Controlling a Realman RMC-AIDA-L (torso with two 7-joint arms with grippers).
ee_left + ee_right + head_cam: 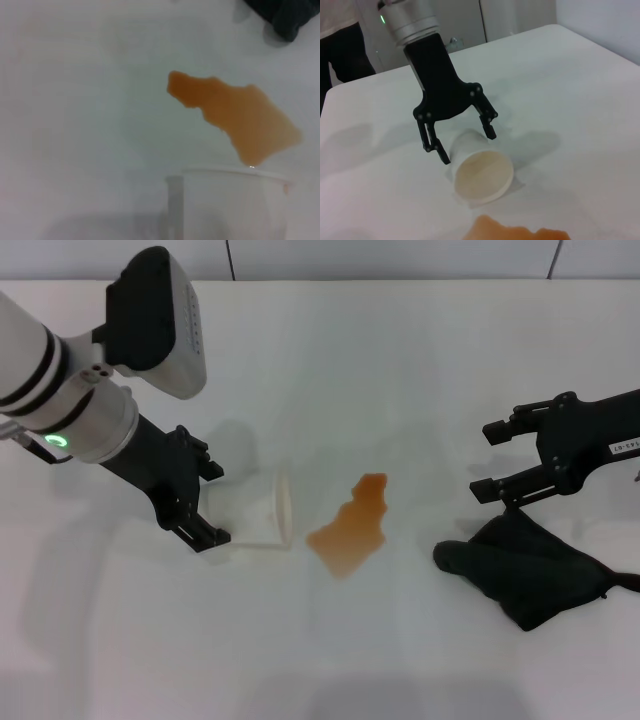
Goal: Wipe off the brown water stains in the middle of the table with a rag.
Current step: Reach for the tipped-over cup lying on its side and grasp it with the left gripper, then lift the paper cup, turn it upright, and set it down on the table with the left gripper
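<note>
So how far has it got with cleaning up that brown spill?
Nothing wiped yet: the brown water stains lie whole on the table. In hand: the right gripper hangs open just above the rag, which lies beside the spill, not gripped. The left gripper is open around a tipped white cup. Left: grasp the rag, then wipe the stain.

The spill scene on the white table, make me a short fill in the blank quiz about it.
1. The white cup lies on its ____.
2. The brown water stains sit between the cup and the ____.
3. The rag is coloured ____.
4. The left gripper has open fingers either side of the ____.

Missing words: side; rag; black; cup
</note>
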